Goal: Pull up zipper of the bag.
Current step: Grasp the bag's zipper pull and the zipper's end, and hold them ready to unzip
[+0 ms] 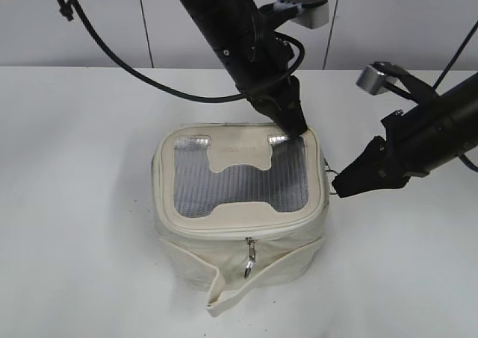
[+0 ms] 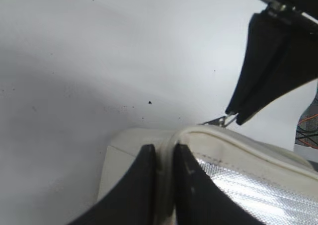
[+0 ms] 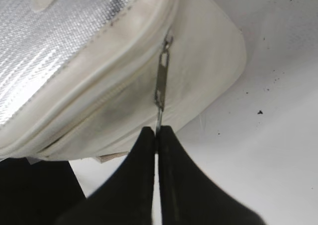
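The cream-white bag (image 1: 239,237) stands on the table with its mesh-window lid (image 1: 240,175) facing up. Its zipper track (image 1: 246,232) runs round the lid's rim. One silver pull with a ring tab (image 1: 249,262) hangs at the front. My left gripper (image 1: 297,129) is shut on the lid's rim (image 2: 165,155) at the far right corner. My right gripper (image 1: 337,186) is shut on the second silver pull (image 3: 161,83) at the bag's right side, and that pull is stretched away from the bag. The bag also fills the right wrist view (image 3: 198,71).
The loose cream strap (image 1: 243,289) trails from the bag's front onto the white table (image 1: 75,204). A pale wall stands behind the table. My right gripper shows as a dark shape in the left wrist view (image 2: 271,71).
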`<action>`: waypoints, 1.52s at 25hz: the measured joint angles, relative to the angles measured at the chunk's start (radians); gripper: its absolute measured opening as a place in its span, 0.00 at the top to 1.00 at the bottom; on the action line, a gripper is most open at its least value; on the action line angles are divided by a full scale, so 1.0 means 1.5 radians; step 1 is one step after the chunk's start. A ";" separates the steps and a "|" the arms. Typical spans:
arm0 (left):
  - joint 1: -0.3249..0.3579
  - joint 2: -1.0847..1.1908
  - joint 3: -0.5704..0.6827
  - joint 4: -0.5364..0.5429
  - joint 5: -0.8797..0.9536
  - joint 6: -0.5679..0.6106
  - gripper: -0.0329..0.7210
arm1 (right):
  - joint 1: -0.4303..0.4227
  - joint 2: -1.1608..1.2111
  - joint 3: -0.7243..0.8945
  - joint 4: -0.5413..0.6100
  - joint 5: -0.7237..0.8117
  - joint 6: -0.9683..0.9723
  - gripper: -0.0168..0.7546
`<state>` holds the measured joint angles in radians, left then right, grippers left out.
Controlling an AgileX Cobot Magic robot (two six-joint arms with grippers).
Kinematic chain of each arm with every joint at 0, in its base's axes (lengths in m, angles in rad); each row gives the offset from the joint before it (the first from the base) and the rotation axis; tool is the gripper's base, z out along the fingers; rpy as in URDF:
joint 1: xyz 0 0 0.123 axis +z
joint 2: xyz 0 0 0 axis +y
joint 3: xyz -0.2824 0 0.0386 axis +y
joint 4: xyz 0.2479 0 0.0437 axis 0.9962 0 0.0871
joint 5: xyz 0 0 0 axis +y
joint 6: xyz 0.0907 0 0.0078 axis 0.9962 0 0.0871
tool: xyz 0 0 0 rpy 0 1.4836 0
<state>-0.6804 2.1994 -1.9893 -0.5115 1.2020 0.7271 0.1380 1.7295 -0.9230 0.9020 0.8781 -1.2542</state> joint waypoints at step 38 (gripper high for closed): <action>-0.001 0.000 0.000 -0.009 0.012 -0.012 0.86 | 0.332 -0.144 0.053 -0.044 -0.020 0.197 0.97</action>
<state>-0.6823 2.1994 -1.9893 -0.5250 1.2203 0.7085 0.6352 1.5142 -0.8434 0.8361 0.8480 -0.9580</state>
